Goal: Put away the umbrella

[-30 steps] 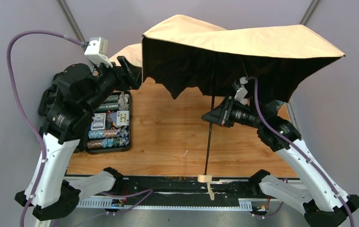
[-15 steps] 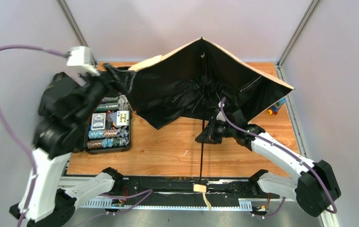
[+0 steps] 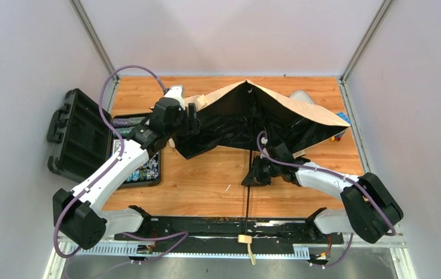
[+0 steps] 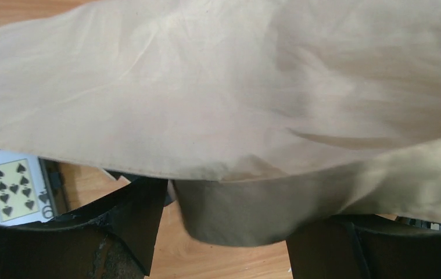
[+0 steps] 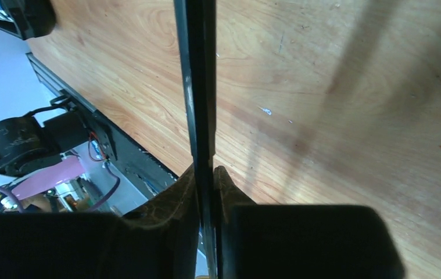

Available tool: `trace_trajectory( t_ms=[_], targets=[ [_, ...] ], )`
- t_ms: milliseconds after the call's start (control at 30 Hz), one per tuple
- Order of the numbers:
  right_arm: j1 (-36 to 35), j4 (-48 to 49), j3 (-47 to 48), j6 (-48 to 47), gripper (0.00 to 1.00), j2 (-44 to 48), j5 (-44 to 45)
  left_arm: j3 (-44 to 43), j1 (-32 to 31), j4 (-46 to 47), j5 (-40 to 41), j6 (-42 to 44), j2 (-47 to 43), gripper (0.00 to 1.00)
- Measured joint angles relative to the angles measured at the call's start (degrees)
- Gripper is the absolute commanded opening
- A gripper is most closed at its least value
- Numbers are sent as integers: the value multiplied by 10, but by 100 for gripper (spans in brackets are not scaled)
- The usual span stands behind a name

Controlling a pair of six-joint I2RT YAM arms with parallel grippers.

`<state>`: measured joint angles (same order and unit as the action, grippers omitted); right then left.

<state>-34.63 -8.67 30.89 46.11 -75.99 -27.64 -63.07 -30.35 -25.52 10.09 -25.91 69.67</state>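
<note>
The right pincer [image 5: 206, 177] is clenched on the umbrella's thin black shaft [image 5: 196, 81], its two dark fingers pressed against the rod from either side. The grip sits partway along the rod, low over the wooden table [image 3: 206, 180]. From there the shaft runs toward the near edge, where the small pale handle [image 3: 244, 238] lies past the wood on the black rail. In the other direction it runs up into the canopy.

The left pincer [image 4: 229, 221] stands released, with its fingers [image 4: 131, 224] wide apart. A fold of beige fabric hangs between them, and I cannot tell whether either finger touches it. It is at the canopy's left edge.

The umbrella [image 3: 287, 107] is open and tipped over on the far half of the table, black lining facing the arms and beige outer side facing up and away.

Under the left arm lies an open case of poker chips [image 3: 148, 172], with a nine of spades [image 4: 10, 186] in it and its black lid [image 3: 81, 136] flung out to the left. A lilac-grey case [image 3: 302, 95] shows just behind the canopy.
</note>
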Motion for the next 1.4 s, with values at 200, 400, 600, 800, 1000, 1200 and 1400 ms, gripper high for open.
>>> trace_trajectory(
  t_ms=[200, 400, 600, 800, 1000, 1200, 1400],
  targets=[
    [-12, -96, 43, -28, 61, 48, 27, 28, 0, 20, -21, -20, 18, 77],
    [-14, -212, 190, -72, 77, 170, 40, -65, 0, -53, -16, -17, -3, 80],
    [-14, -310, 356, -125, 77, 215, 28, -189, 0, -73, -10, -2, -58, 81],
    [-14, -328, 475, -192, 77, 240, 109, -245, 0, -78, 6, 23, -47, 80],
    [-15, -276, 549, -270, 81, 214, 282, -255, 1, -68, 30, 33, 55, 80],
    [-3, -219, 494, -293, 77, 103, 342, -221, 12, -51, 39, 35, 159, 79],
    [8, -160, 330, -285, 63, -19, 321, -91, 16, 13, -7, 2, 207, 76]
  ],
)
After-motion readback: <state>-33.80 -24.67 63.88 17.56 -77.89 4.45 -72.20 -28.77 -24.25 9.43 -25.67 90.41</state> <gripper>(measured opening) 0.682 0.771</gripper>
